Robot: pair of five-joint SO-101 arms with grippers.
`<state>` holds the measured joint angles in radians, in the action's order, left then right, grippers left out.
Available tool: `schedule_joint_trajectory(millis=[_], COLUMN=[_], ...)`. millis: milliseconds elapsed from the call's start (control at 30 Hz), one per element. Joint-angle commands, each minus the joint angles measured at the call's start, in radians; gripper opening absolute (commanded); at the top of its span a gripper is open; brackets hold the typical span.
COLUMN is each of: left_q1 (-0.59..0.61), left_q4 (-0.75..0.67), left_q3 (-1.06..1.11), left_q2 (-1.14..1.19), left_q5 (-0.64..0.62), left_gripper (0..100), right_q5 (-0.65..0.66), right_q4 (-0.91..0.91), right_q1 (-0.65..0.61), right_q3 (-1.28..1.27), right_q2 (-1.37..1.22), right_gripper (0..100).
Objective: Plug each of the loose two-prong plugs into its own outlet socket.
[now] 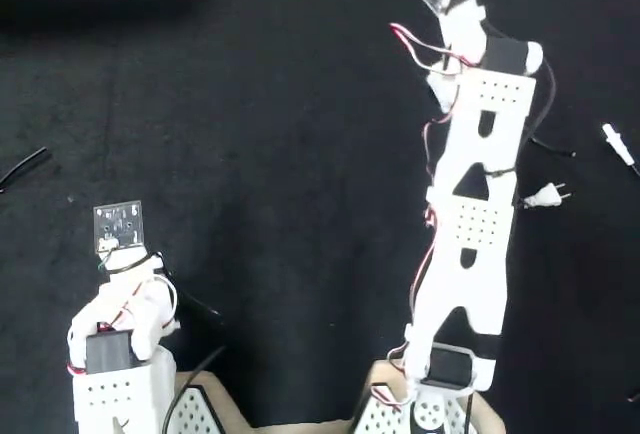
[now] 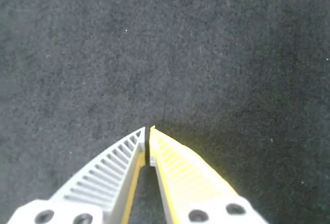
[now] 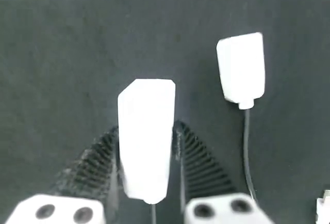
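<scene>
My right gripper (image 3: 146,131) is clamped on a white connector block (image 3: 147,105). Its mating face is turned away from me, so I cannot tell whether it is a plug or a socket. Just beside it, in the upper right of the right wrist view, lies a second white block (image 3: 241,69). It trails a thin cord (image 3: 246,146) and sits apart from mine.

I judge the grasp made and the mating not yet begun. Next I need to carry the held block left, away from the loose plugs, and let go of it.

In the high view a two-prong plug (image 1: 545,194) lies loose at right centre, near my outstretched arm. My left gripper (image 2: 149,131) is pinched together on nothing above the black cloth (image 2: 154,38).
</scene>
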<state>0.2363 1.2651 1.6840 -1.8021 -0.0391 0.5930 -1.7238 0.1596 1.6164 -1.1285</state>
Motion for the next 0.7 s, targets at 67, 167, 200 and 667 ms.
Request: schedule_joint_trajectory(millis=[67,167,200,667], left_q1=[-0.002,-0.001,-0.001,-0.001], left_q4=[0.008,0.008,0.008,0.008], left_q3=[0.018,0.018,0.018,0.018], left_q2=[-0.009,-0.009,-0.009,-0.009], left_q5=[0.005,0.005,0.005,0.005], left_gripper=[3,3,3,3], right_q5=[-0.133,-0.195,-0.215,-0.279], right_q4=[-0.044,-0.044,-0.044,-0.041], right_q1=[-0.101,-0.173,-0.198,-0.657], right_q3=[-0.133,-0.283,-0.335,-1.118], right_q2=[0.166,0.259,0.295,0.865], right_gripper=[1.1,1.1,1.1,1.1])
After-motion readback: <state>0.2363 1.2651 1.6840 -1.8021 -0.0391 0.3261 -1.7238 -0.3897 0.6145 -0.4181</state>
